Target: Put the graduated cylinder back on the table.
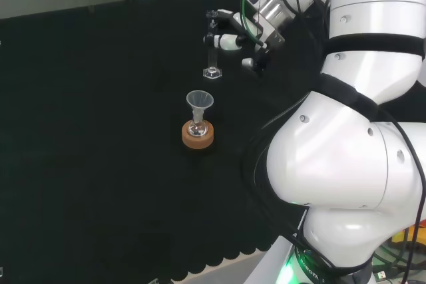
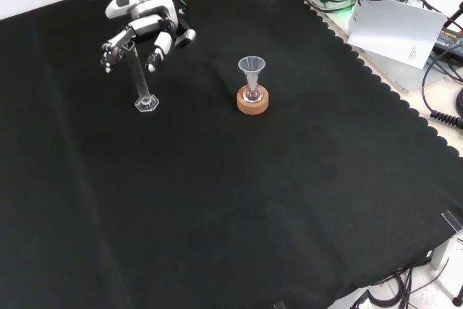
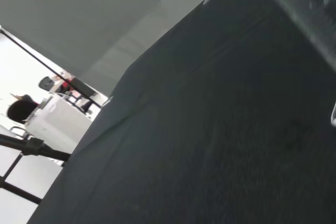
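- Head view: the graduated cylinder (image 1: 212,54) stands upright, its base on the black cloth (image 1: 100,131), at twelve o'clock from the cork ring (image 1: 198,135) carrying a flask and funnel (image 1: 199,101). The hand (image 1: 233,36) has its fingers spread open about the cylinder's top.
- Front view: the hand (image 2: 141,34) is open around the cylinder's (image 2: 139,77) upper part; the base seems to touch the cloth, nine o'clock of the funnel (image 2: 251,69).
- Wrist view: blurred glass (image 3: 304,9) crosses above the cloth.

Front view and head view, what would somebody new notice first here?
Probably the hand at the front view's upper left, fingers spread open around the top of a clear graduated cylinder whose base meets the black cloth. Next, to its right, a funnel in a small flask on a cork ring.
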Available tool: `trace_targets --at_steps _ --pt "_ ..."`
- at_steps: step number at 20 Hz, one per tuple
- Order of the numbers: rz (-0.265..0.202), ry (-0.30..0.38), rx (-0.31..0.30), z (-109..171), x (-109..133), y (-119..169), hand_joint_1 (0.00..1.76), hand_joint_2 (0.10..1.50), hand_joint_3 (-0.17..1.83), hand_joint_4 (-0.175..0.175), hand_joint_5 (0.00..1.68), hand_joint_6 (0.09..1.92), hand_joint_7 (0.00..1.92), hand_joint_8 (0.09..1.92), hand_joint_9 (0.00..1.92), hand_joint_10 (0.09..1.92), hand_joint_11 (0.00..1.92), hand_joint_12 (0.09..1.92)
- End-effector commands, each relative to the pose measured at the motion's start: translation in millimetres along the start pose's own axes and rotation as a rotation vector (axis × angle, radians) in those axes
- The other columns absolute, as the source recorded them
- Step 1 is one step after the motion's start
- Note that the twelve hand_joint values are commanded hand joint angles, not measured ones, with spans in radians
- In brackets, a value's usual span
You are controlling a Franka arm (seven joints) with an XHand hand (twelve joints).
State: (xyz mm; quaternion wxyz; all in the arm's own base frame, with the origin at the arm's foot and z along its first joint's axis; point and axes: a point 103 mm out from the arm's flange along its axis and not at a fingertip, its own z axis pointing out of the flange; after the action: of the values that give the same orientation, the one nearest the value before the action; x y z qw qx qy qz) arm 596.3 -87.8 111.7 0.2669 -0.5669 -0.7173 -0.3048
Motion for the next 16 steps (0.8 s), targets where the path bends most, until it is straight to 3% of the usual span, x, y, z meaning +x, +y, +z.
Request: trace_targets --at_steps 1,6,13,16 --pt "0.069 -0.13 -0.019 -48.5 26.1 -27.9 0.82 0.99 -0.17 -0.068 0.24 0.1 0.11 0.66 0.49 0.09 0.0 1.31" --pt "0.061 -0.232 -0.066 -87.0 61.8 -60.2 0.82 0.99 -0.17 -0.069 0.24 0.09 0.11 0.66 0.49 0.09 0.0 1.31" --pt "0.026 -0.436 -0.05 -121.3 128.6 -112.0 0.82 0.99 -0.17 -0.07 0.25 0.09 0.11 0.67 0.5 0.09 0.0 1.33" --pt "0.023 -0.49 -0.05 -129.2 154.9 -134.7 0.81 1.0 -0.17 -0.07 0.25 0.09 0.11 0.67 0.51 0.09 0.0 1.34"
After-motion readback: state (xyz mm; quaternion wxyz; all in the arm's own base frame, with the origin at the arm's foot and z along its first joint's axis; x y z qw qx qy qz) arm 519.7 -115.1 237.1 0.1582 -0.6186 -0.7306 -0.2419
